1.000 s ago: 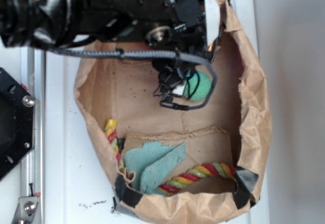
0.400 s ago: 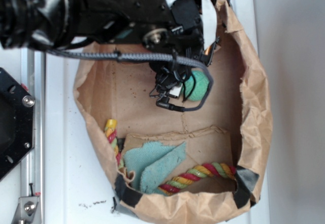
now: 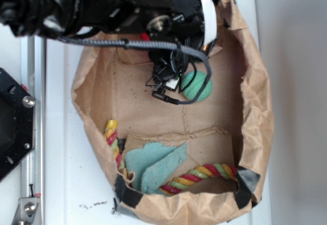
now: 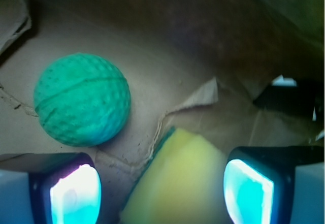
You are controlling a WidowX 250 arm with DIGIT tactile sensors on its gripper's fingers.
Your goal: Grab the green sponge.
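Note:
The green sponge, a round mint-green ribbed ball, lies on the brown paper floor of the bag, up and to the left of my gripper in the wrist view. The gripper is open, and its left pad sits just below the ball without touching it. Seen from the exterior view, the green sponge shows just right of the gripper, partly behind a grey cable.
A yellow wedge sponge with a dark green backing lies between my open fingers. The paper bag's walls rise all around. A teal ragged cloth and a coloured rope lie at the near end.
The arm has shifted toward the top of the exterior view, uncovering more of the green sponge. The sponge has stayed in place.

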